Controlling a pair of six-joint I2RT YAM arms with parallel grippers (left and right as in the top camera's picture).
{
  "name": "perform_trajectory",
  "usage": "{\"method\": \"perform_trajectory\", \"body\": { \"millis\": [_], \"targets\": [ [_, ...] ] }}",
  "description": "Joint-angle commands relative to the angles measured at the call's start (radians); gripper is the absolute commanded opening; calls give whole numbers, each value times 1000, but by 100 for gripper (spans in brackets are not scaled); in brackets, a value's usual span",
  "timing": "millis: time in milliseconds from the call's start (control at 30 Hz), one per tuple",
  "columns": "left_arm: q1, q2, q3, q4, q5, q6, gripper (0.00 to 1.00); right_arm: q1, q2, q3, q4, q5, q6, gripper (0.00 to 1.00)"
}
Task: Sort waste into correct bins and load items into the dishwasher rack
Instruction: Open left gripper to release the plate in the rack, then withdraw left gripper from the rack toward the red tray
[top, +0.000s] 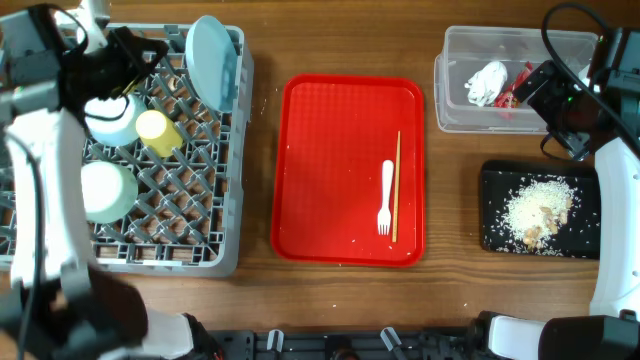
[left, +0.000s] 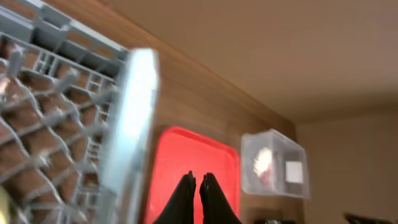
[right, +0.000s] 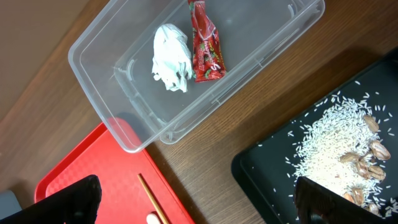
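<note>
The grey dishwasher rack (top: 170, 255) at the left holds the light blue plate (top: 213, 60) upright, a yellow cup (top: 158, 131), a white bowl (top: 112, 118) and a mint bowl (top: 106, 190). The white fork (top: 386, 197) and a chopstick (top: 397, 185) lie on the red tray (top: 330, 150). The clear tub (top: 450, 100) holds the white tissue (right: 171, 58) and red wrapper (right: 205, 43). The black tray (top: 495, 240) holds food scraps (top: 538, 208). My left gripper (left: 198, 182) is shut and empty over the rack beside the plate (left: 130, 124). My right gripper (right: 199, 199) is open and empty above the table between tub and black tray.
Bare wooden table (top: 260, 170) runs between the rack and the red tray, and between the red tray and the bins. The robot base sits along the front edge.
</note>
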Motion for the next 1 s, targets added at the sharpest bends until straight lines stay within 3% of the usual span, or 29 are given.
{"method": "perform_trajectory", "body": {
  "millis": [0,33,67,100,233,367,533,700,867,967],
  "targets": [
    [-23,-167,3,-122,22,24,15,-1,-12,7,0,21,-19,100],
    [-32,-202,3,-186,22,24,28,-1,-12,7,1,21,-19,100],
    [-48,-233,3,-249,22,18,77,-1,-12,7,1,21,-19,100],
    [-66,-251,3,-291,23,17,100,0,-12,7,1,21,-19,100],
    [-228,-265,3,-455,16,18,100,-1,-12,7,1,21,-19,100],
    [-440,-233,1,-470,-85,-7,100,-1,-12,7,1,21,-19,100],
    [-766,-142,1,-433,-564,-335,98,-1,-12,7,1,21,-19,100],
    [-981,19,1,-376,-828,-541,91,-1,-12,7,1,21,-19,100],
    [-1115,225,1,-200,-863,-549,80,-1,-12,7,1,21,-19,100],
    [-1147,326,1,-174,-907,-595,77,0,-12,7,1,21,-18,100]
  ]
}}
